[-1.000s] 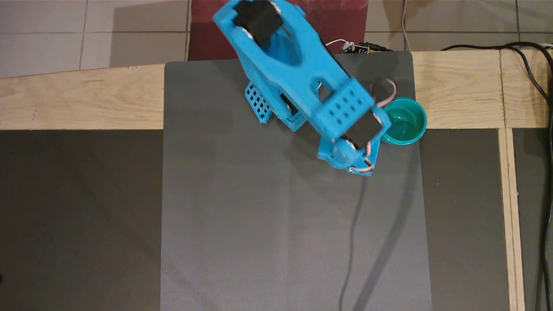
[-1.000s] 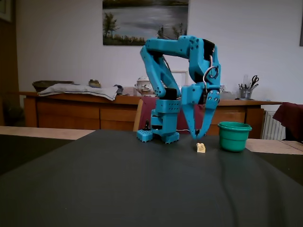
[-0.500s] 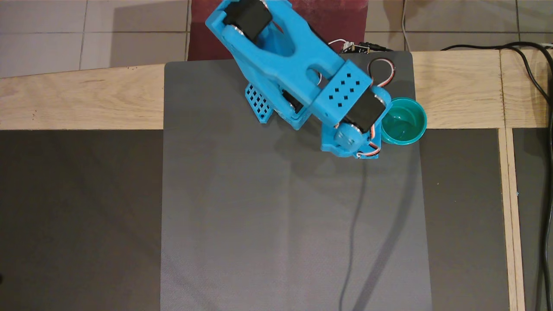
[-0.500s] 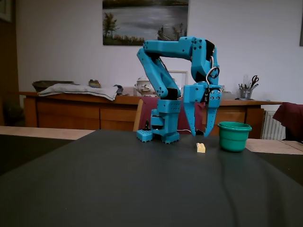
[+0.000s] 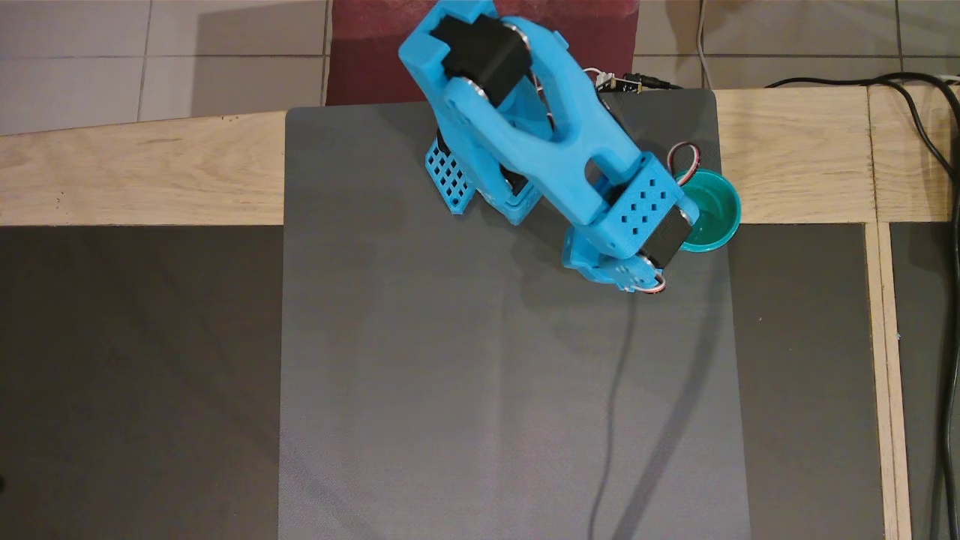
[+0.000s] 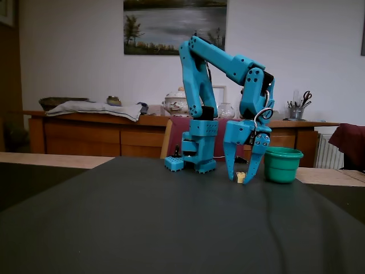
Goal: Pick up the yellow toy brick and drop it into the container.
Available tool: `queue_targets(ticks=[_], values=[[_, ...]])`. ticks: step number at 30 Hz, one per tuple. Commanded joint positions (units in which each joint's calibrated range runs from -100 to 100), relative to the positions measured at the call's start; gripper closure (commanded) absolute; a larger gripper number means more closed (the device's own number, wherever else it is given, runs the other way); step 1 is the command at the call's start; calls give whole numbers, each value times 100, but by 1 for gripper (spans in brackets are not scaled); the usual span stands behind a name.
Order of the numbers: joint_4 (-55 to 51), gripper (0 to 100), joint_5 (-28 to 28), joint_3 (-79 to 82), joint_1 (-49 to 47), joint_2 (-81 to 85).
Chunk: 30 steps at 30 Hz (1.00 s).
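Note:
In the fixed view the small yellow toy brick (image 6: 240,177) lies on the grey mat (image 6: 171,217), just left of the teal-green cup (image 6: 282,165). My blue gripper (image 6: 239,181) points straight down, its jaws nearly shut, one finger on each side of the brick and the tips at mat level. I cannot tell whether the fingers touch the brick. In the overhead view the brick is hidden under my wrist; the gripper (image 5: 621,274) shows only partly, next to the cup (image 5: 714,217) at the mat's right edge. What shows of the cup's inside looks empty.
A small blue perforated block (image 5: 448,178) is part of the arm's base (image 6: 199,162). Black cables (image 5: 930,142) run along the right of the wooden table (image 5: 135,172). The mat stretches wide in front of the arm.

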<state>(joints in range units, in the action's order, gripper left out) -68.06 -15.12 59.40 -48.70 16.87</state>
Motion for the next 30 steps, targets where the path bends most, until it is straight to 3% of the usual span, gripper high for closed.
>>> queue_targets(ticks=[1, 30], values=[[85, 91, 7, 62, 7, -35], [-386, 91, -166, 71, -39, -9]])
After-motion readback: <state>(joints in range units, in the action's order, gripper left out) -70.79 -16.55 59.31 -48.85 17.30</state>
